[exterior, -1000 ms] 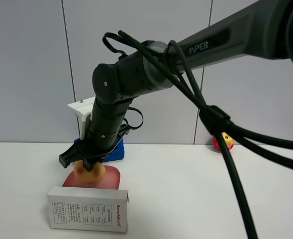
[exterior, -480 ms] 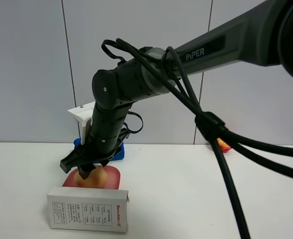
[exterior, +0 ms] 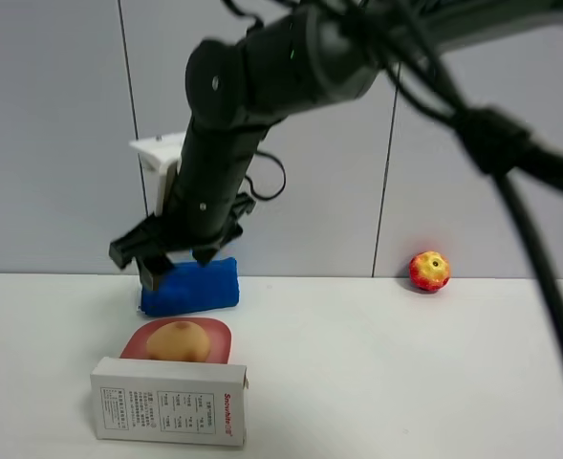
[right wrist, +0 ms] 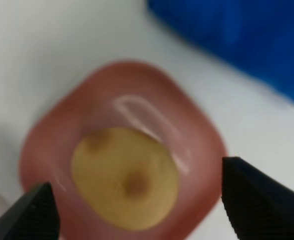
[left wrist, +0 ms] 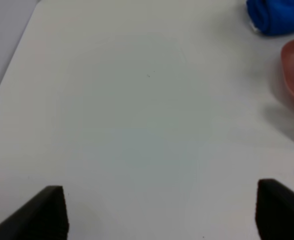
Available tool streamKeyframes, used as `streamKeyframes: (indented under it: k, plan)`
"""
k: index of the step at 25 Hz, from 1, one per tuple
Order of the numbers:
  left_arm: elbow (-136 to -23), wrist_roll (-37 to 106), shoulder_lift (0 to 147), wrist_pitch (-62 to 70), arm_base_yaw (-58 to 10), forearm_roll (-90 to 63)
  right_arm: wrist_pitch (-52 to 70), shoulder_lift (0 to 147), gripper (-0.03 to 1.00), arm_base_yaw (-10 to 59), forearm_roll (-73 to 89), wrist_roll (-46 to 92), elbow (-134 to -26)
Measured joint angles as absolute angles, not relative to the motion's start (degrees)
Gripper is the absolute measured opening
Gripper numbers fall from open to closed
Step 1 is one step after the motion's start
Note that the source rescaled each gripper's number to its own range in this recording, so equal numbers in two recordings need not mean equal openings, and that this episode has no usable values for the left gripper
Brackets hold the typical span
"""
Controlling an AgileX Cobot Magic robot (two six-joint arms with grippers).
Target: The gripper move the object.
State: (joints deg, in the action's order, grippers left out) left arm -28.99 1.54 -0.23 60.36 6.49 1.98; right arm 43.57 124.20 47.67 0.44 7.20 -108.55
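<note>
One object [exterior: 178, 341] lies in bowl [exterior: 222, 334] behind illegibly printed box [exterior: 169, 413].

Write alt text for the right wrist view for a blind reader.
A tan potato-like object with brownish blotches lies in a pink rounded-square dish, seen from above between the fingers of the open right gripper. A blue cloth lies beside the dish on the white table.

Glossy dish [right wrist: 196, 135], smooth matt object [right wrist: 124, 177]
</note>
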Motion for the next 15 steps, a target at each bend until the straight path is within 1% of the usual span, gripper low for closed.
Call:
streamKeyframes:
  k: [6, 9, 15]
  plan:
    - [-28.99, 1.54, -0.23, 60.36, 6.49, 1.98, 50.14, 112.97, 0.70, 47.67, 0.00, 7.15, -108.60]
    - [-28.99, 1.54, -0.23, 60.36, 6.49, 1.98, 50.94, 109.33, 0.70, 47.39, 0.00, 7.15, -108.42]
    - [-28.99, 1.54, -0.23, 60.36, 6.49, 1.98, 50.00, 104.28, 0.70, 43.29, 0.00, 6.16, -103.36]
